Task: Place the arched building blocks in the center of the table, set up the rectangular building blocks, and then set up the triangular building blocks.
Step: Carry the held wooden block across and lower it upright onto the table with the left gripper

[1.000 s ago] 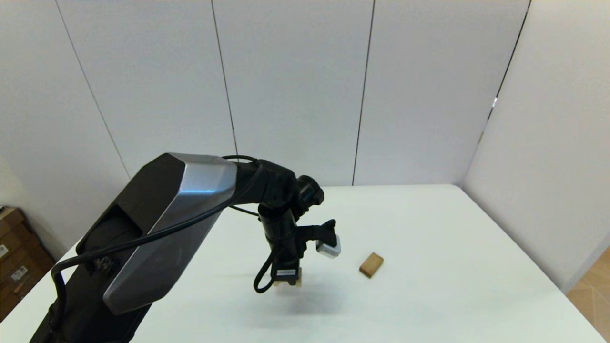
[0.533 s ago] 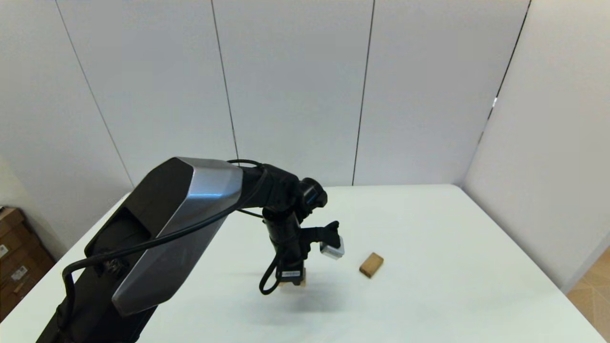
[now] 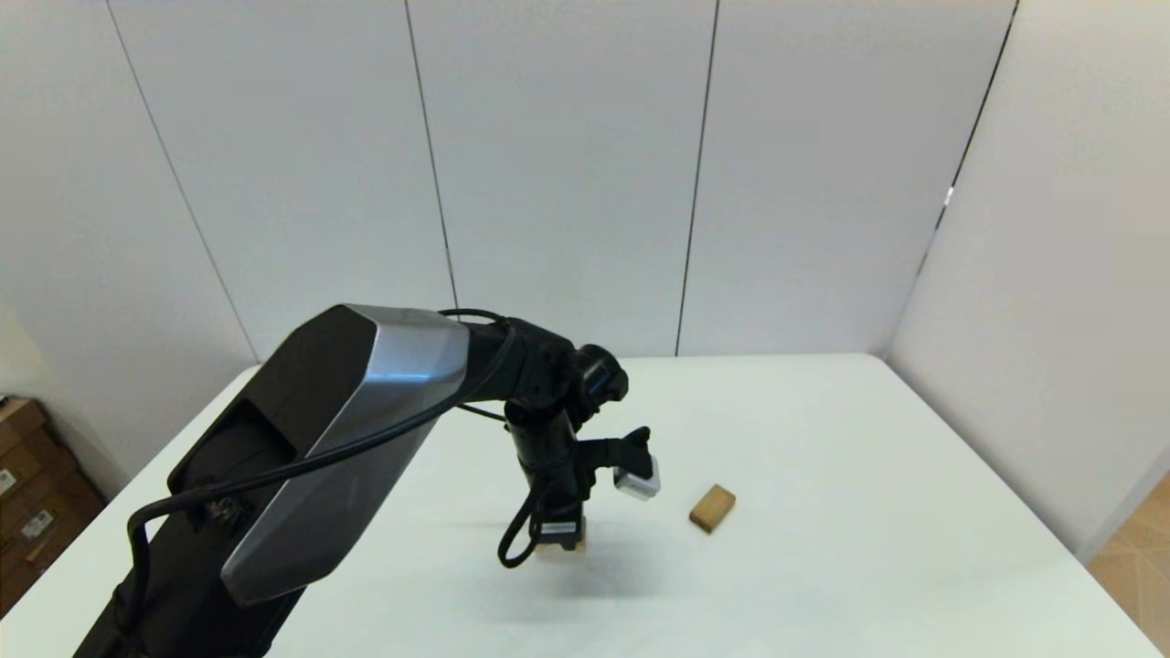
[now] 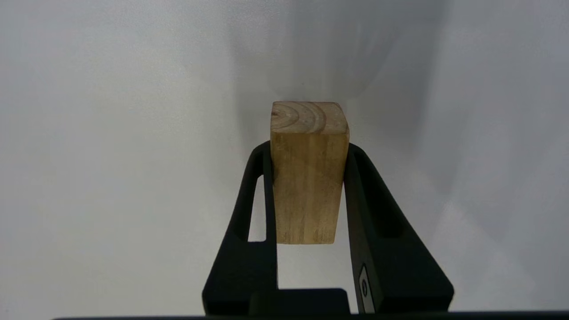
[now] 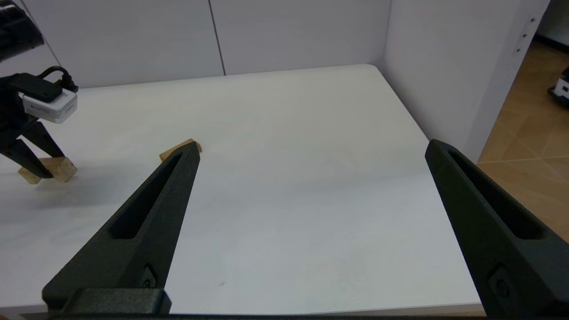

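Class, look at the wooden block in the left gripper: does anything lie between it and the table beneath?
Nothing visible does. The left gripper clamps the arched block over bare table; the rectangular block lies apart.

Arched block pale grained wood; table smooth matt white; fingers matt black.

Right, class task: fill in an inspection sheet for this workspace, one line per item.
Surface: white table, plain.
Job's things: arched block clamped in the left tool, at or just above the table; rectangular block lying flat to its right, apart; triangular block not seen.
Clutter: nothing seen.
Tools: left tool shut on the arched block near mid-table; right tool open, back over the near side.
Cables: black cable loops beside the left wrist.
Surroundings: white wall panels; cardboard boxes at left.
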